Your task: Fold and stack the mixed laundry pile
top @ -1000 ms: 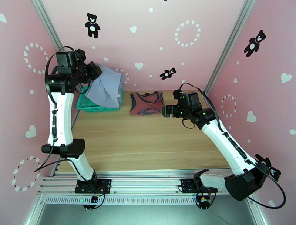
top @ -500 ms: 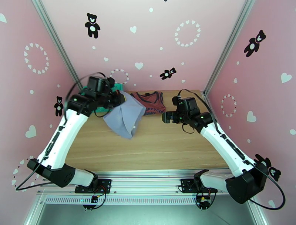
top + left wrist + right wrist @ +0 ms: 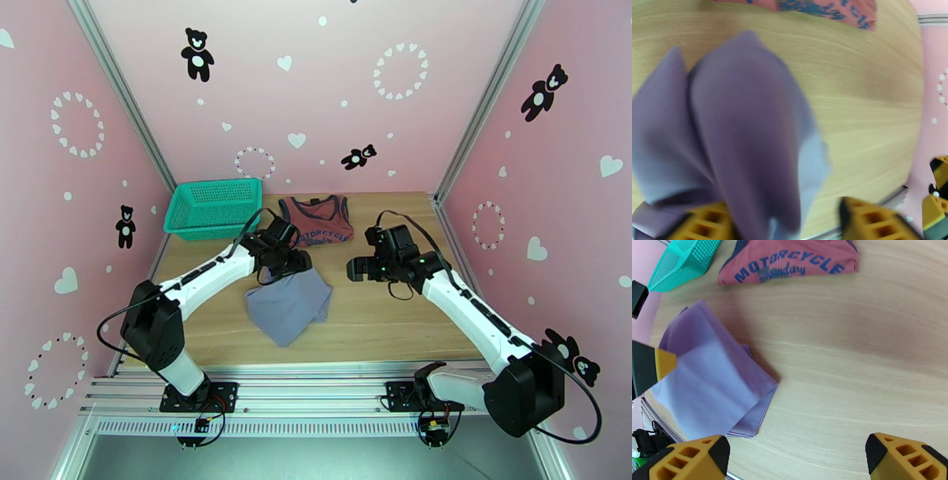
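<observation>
L gripper jaws gaping wide, soft crumpled grey-lavender shirt lying against one; R gripper jaws gaping wide, hovering over woodgrain desk.

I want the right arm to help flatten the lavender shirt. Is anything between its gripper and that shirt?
Nothing visible does. Bare table lies between the open right gripper and the lavender shirt. The tank top lies farther back, off that line, and the left gripper is at the shirt's far edge.
</observation>
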### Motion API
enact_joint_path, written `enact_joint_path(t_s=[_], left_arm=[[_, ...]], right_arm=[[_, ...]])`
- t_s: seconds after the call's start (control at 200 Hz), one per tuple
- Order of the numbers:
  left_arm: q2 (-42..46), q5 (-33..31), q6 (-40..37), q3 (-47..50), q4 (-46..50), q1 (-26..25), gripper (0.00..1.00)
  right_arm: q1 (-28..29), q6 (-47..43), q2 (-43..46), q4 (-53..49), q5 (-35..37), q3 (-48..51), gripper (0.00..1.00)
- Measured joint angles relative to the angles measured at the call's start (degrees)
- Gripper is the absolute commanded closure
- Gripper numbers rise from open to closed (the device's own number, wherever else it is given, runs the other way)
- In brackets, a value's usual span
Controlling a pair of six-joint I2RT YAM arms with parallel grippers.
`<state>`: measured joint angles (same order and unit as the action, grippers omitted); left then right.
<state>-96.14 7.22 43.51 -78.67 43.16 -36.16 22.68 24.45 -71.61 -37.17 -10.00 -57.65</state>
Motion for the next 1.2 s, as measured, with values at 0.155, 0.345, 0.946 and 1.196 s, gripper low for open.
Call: enact_joint_path(t_s=[0.155,0.345,0.946,1.196], left_arm=[[2.6,-5.7,-1.7,-4.8,3.7,-0.1,0.01],[15.5,-11.0,-1.3,0.0,11.0,-3.8,0.1],[21.9,-6.6,20.0,36.1,-0.3,-16.7,0.18],[12.9,-8.8,20.9,36.0,-3.9,-16.9,0.19]], right_arm=[[2.0,-0.9,0.0,1.0,0.0,3.2,0.07],[5.5,-1.4,-5.2,5.0,-2.2,7.5,0.21],[6.0,-3.7,-22.8,13.7,-3.0,0.5,0.32],[6.0,-3.7,-22.9,14.5,-2.9,3.2,0.33]])
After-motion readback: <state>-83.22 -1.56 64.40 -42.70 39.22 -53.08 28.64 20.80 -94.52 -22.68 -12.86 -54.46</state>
